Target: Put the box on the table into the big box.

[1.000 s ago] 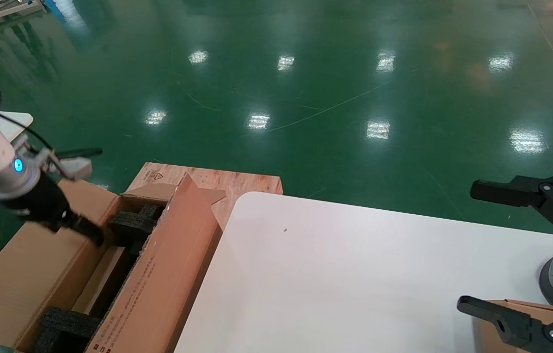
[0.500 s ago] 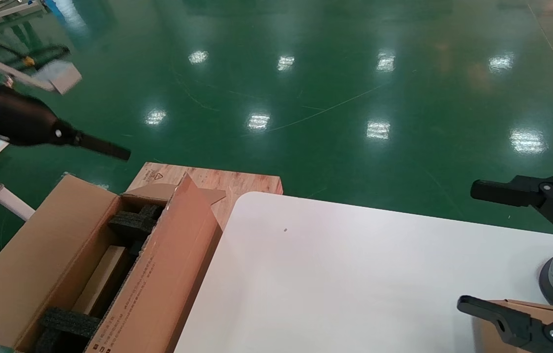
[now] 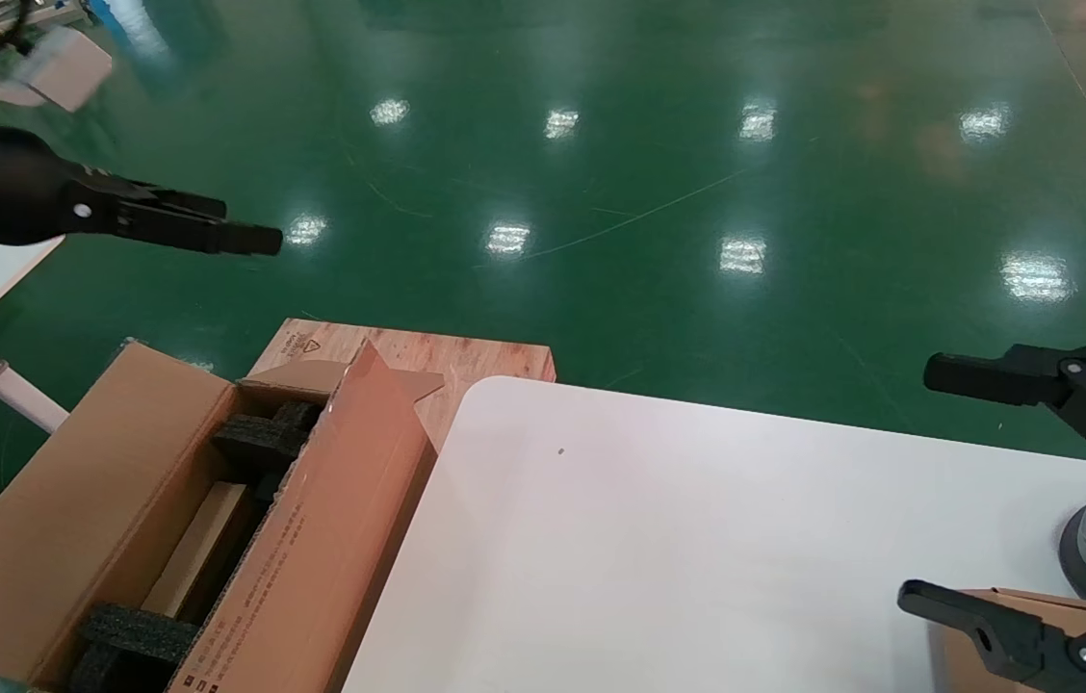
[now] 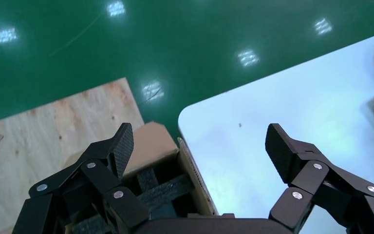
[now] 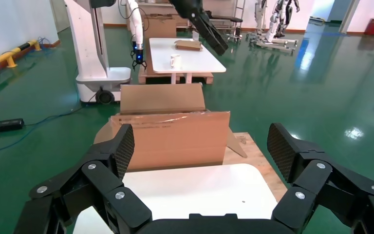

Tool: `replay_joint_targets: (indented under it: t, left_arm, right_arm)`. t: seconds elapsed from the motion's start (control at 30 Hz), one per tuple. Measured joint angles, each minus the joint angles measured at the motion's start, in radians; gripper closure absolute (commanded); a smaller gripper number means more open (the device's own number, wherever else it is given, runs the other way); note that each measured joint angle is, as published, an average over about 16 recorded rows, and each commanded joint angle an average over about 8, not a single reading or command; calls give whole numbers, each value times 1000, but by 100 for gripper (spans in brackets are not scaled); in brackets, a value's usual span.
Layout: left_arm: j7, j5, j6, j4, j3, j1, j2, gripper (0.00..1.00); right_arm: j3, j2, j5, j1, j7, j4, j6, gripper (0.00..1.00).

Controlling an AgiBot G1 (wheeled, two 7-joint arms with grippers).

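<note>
Left gripper [image 3: 249, 231], fingers spread and empty, has risen out of the long tan corrugated carton [image 3: 312, 549] and hangs over the green floor [image 3: 659, 173]. The flat tan cardboard box [image 3: 201, 544] lies inside between black foam blocks [image 3: 259, 438] — apparently delivered. Right gripper [image 3: 923, 486] waits, spread wide, above the large white table [image 3: 649, 539].

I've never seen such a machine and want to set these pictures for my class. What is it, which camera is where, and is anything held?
It is a robot with two arms, each ending in a two-fingered hand. The wide picture comes from a camera on its head, looking down; the other two come from cameras on its wrists, looking out between the fingers. Before it stands a white table; to its left is the open big box with black foam blocks inside. The left hand is raised near that box's far end, open and empty. The right hand hovers open over a small tan box at the table's near right corner. Nothing is held.
</note>
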Motion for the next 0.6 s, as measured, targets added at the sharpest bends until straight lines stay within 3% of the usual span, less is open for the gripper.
replay_joint_targets:
  t: [0.6]
  left_arm:
    - [2,18,-20,-76,-129,124,27,0]
  right_arm:
    - [0,0,0,0,0,0,0,0]
